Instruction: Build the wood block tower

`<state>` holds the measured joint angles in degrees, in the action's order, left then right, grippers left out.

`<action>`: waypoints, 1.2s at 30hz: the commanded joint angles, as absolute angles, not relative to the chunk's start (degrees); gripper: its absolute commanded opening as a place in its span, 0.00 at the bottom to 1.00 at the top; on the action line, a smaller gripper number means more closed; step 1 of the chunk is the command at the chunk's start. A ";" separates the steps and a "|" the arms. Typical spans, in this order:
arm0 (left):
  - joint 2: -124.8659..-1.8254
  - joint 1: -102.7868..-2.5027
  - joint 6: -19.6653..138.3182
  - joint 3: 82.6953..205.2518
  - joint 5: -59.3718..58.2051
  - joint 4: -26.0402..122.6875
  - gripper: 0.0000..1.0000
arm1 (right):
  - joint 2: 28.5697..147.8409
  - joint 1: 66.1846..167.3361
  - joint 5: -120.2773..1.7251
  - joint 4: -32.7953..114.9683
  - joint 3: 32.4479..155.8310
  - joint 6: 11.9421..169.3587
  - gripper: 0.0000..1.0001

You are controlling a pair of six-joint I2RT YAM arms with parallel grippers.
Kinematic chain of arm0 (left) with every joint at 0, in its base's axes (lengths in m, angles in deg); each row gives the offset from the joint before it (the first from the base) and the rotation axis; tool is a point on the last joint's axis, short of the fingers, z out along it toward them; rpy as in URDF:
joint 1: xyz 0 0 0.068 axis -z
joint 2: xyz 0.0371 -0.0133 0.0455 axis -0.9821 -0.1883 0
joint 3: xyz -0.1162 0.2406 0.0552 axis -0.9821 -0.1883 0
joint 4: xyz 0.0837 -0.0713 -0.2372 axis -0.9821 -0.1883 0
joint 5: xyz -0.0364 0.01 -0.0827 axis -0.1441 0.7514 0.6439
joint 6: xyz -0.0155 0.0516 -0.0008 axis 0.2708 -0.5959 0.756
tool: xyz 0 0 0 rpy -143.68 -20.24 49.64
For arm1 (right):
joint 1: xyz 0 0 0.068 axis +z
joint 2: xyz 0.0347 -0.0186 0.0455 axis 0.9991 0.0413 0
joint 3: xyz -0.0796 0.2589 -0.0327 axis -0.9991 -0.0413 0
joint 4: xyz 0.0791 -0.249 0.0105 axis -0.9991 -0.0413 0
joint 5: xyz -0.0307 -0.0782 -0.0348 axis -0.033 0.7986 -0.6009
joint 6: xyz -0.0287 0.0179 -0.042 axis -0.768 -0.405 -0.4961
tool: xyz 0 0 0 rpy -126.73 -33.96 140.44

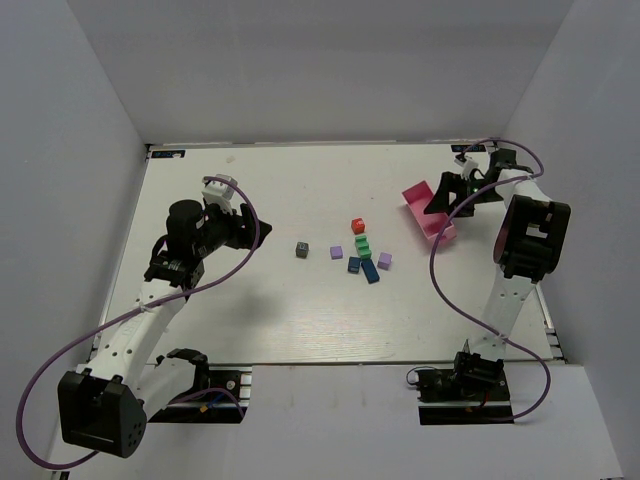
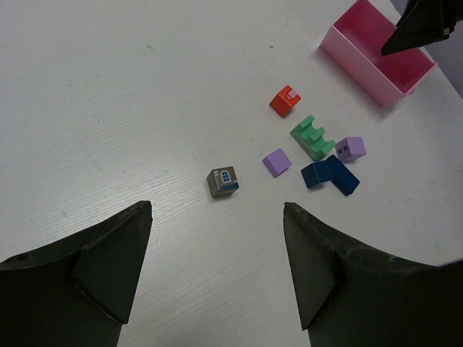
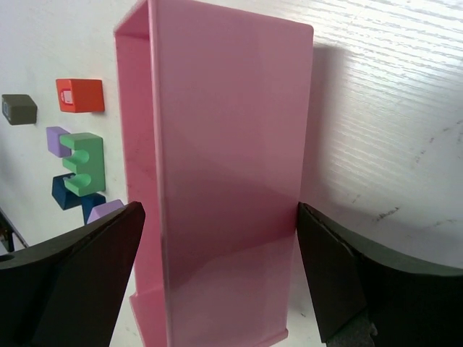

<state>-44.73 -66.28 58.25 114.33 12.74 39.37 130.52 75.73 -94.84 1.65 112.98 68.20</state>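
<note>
The small wooden blocks lie loose on the white table, none stacked. In the left wrist view I see a red block [image 2: 284,100], a green notched block [image 2: 312,137], two purple cubes [image 2: 276,162] [image 2: 351,148], two blue pieces [image 2: 329,175] and a grey cube with a window [image 2: 223,182]. My left gripper [image 2: 217,210] hovers open and holds nothing, a little short of the grey cube [image 1: 302,249]. My right gripper [image 3: 221,210] stands wide open astride the pink box [image 3: 224,108], one finger on each side of it. The red block [image 3: 81,95] and green block [image 3: 82,163] lie just left of the box.
The pink box [image 1: 428,210] lies tipped at the back right, close to the blocks [image 1: 363,248]. White walls close in the table [image 1: 250,320] on three sides. Purple cables loop beside both arms.
</note>
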 commanded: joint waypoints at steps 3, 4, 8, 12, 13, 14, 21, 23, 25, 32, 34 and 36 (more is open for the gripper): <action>-44.37 -66.49 57.77 116.45 13.57 39.98 0.83 | 130.17 75.07 -92.68 2.83 115.89 66.79 0.90; -44.37 -66.49 57.77 116.45 13.57 39.98 0.83 | 129.91 75.15 -90.50 3.62 115.80 66.70 0.90; -44.37 -66.49 57.77 116.45 13.57 39.98 0.83 | 126.49 74.98 -84.71 6.60 114.57 66.35 0.90; -44.37 -66.49 57.77 116.45 13.57 39.98 0.83 | 123.85 75.15 -80.82 8.72 113.17 65.82 0.90; -44.37 -66.49 57.77 116.45 13.57 39.98 0.83 | 123.41 75.15 -80.55 8.90 112.82 65.56 0.90; -44.37 -66.49 57.77 116.45 13.57 39.98 0.83 | 122.88 75.24 -78.72 9.77 112.38 65.55 0.90; -44.37 -66.49 57.77 116.45 14.09 40.51 0.83 | 112.69 75.24 -71.34 15.82 106.58 63.45 0.90; -45.59 -66.49 57.77 116.45 14.09 40.51 0.79 | 107.16 75.59 -69.92 17.15 102.91 61.87 0.90; -46.20 -66.49 57.24 117.06 14.62 39.98 0.69 | 100.06 75.94 -68.25 19.96 98.60 60.82 0.88; -50.17 -66.49 56.18 119.61 15.24 37.43 0.57 | 81.58 81.12 -74.04 23.49 83.38 59.49 0.76; -50.96 -65.35 55.57 120.31 14.01 35.33 0.57 | 77.37 82.96 -75.80 22.35 81.26 59.84 0.72; -52.01 -64.56 55.04 121.02 12.78 34.27 0.59 | 75.68 85.34 -76.16 21.47 80.99 60.98 0.70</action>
<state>-51.79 -65.80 56.43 118.20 13.68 36.68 77.84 82.90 -73.48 20.73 81.75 60.66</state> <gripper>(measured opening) 0.584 0.706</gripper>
